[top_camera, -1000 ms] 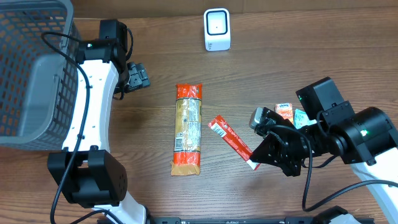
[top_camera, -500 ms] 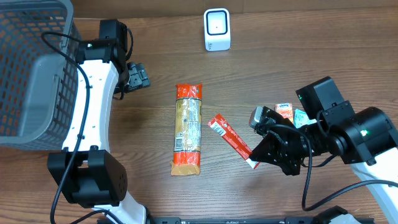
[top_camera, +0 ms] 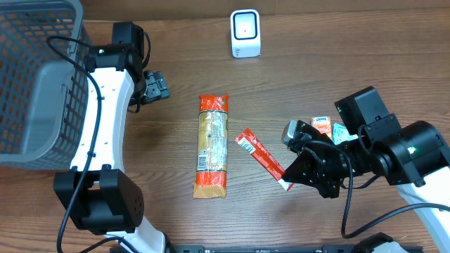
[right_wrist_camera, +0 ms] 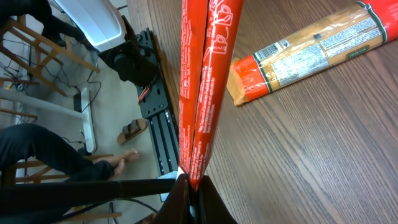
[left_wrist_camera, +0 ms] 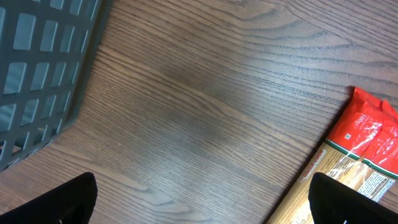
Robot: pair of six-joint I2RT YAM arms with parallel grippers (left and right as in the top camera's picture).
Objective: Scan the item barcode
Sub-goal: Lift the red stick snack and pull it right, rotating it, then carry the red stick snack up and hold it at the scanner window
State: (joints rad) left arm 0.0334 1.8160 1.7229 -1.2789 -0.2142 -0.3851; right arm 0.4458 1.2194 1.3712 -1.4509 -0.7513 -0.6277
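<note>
My right gripper is shut on one end of a thin red stick packet, which reaches up and left over the table; in the right wrist view the red packet rises straight out of the closed jaws. The white barcode scanner stands at the back of the table. A long orange pasta packet lies lengthwise in the middle. My left gripper hangs open at the upper left, near the basket, with only bare wood between its fingertips; the pasta packet's end shows at the right.
A grey plastic basket fills the left edge. A small orange carton and a teal packet lie by my right arm. The table's front edge is near the right gripper, with chairs and floor beyond it.
</note>
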